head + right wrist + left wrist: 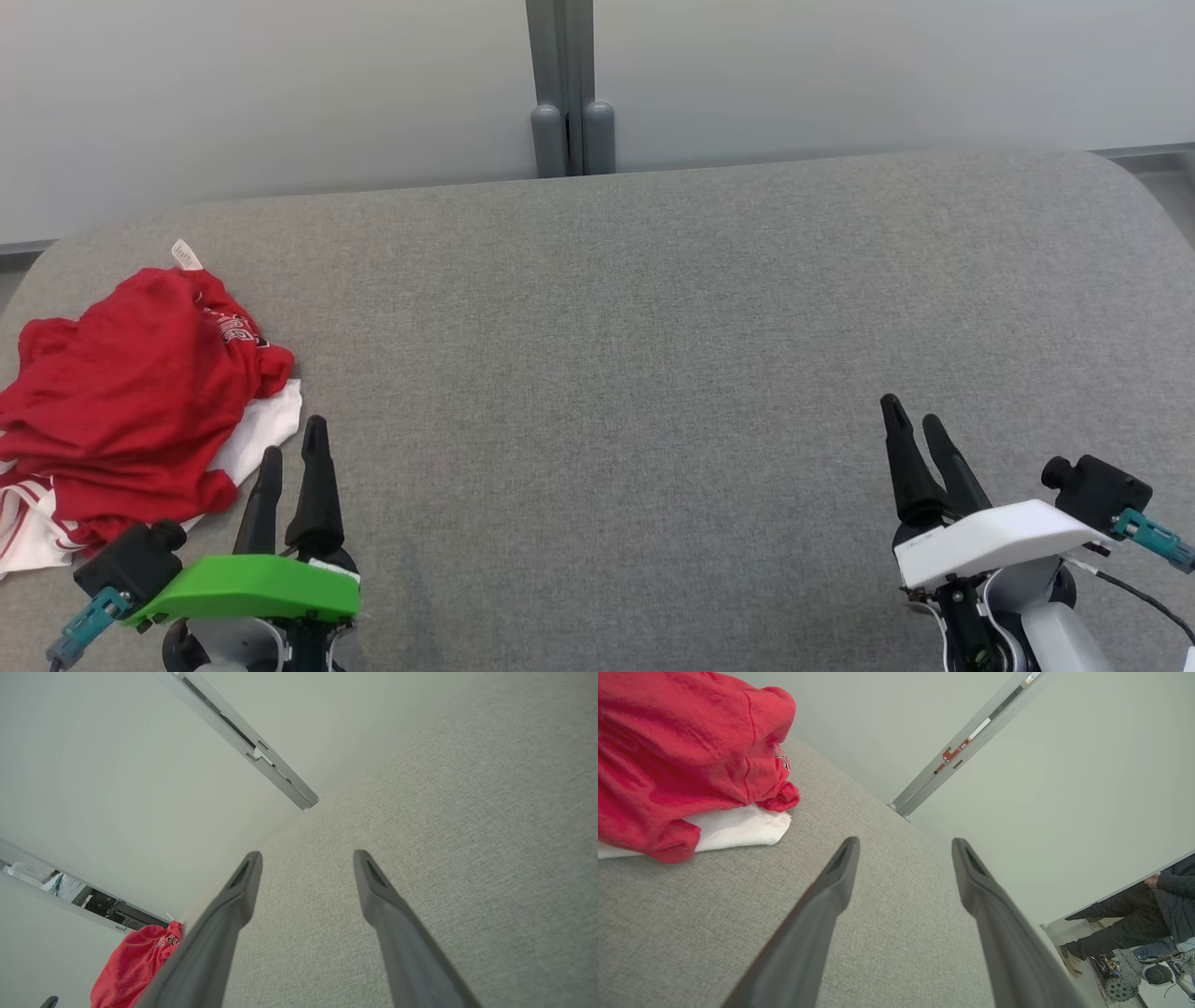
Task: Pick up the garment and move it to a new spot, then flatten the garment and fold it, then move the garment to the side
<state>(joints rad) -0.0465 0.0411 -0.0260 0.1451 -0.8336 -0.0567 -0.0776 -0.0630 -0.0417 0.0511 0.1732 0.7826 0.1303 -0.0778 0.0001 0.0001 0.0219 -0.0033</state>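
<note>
Lying crumpled left on the grey fabric table (607,373) is a red-and-white cloth garment (131,392); left gripper (293,437) just beside it, fingers (317,485) parted, empty; right gripper (910,409) likewise, well apart.

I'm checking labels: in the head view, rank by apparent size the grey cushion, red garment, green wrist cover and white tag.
Largest to smallest:
grey cushion
red garment
green wrist cover
white tag

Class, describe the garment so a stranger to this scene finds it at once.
Start at the wide grey padded surface. At its left end lies the garment, a crumpled heap. It is bright red over white fabric, unlike the plain grey around it.
</note>
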